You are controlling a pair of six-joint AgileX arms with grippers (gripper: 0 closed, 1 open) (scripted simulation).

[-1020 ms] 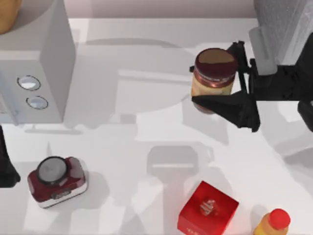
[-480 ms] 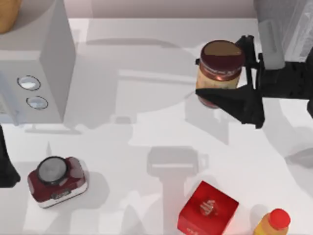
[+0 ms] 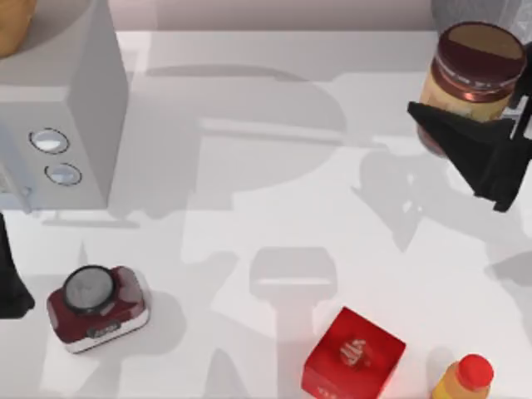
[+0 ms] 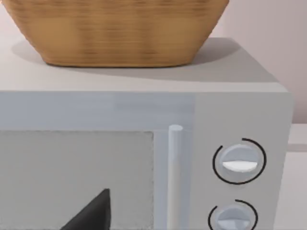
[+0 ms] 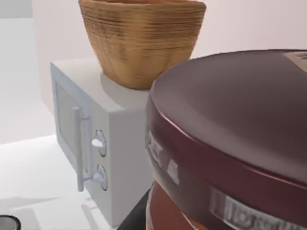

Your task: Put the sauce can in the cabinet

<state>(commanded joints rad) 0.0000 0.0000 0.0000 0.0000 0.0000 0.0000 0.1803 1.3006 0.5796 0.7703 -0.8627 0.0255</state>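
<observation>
At the near edge of the worktop (image 3: 274,191) stand a red box (image 3: 353,356), a yellow bottle with a red cap (image 3: 464,381) to its right, and a maroon gadget with a round gray top (image 3: 96,306) on the left. The left arm (image 3: 10,274) sits parked at the left edge; whether its jaws are open I cannot tell. Farther back on the right, the right gripper (image 3: 486,125) has its jaws clamped on the sauce can (image 3: 470,79), held upright above the worktop at the far right corner. Far left stands a pale gray box with two knobs (image 3: 58,125), a woven basket (image 5: 141,38) on top.
</observation>
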